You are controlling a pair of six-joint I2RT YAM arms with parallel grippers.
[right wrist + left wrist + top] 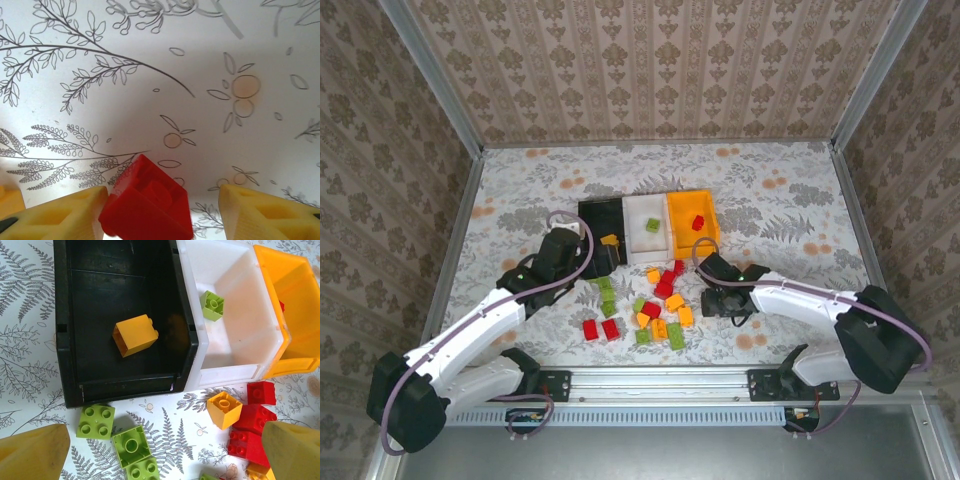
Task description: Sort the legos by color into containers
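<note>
Top external view: three containers stand touching in a row, the black bin, the white bin and the orange bin. Each holds one brick: an orange-yellow brick in the black, a green brick in the white, a red brick in the orange. The loose legos, red, orange-yellow and green mixed, lie scattered on the table just in front of the bins. Judgement: three pieces sorted, the bulk outstanding; the task is at an early stage. The left gripper is at the near edge of the black bin; the right gripper is low at the right edge of the pile.

Left wrist view: the left gripper's jaws are spread wide and carry nothing. Below them lie unsorted green, orange-yellow and red pieces; beyond, the three bins with contents as noted, though the orange bin's red piece is mostly hidden by its wall.

Right wrist view: the right gripper straddles a tilted red piece. One pad appears to touch it, while a gap shows at the other, so the jaws are part-way apart and not clamped. Judgement: this piece is due for the orange bin.
</note>
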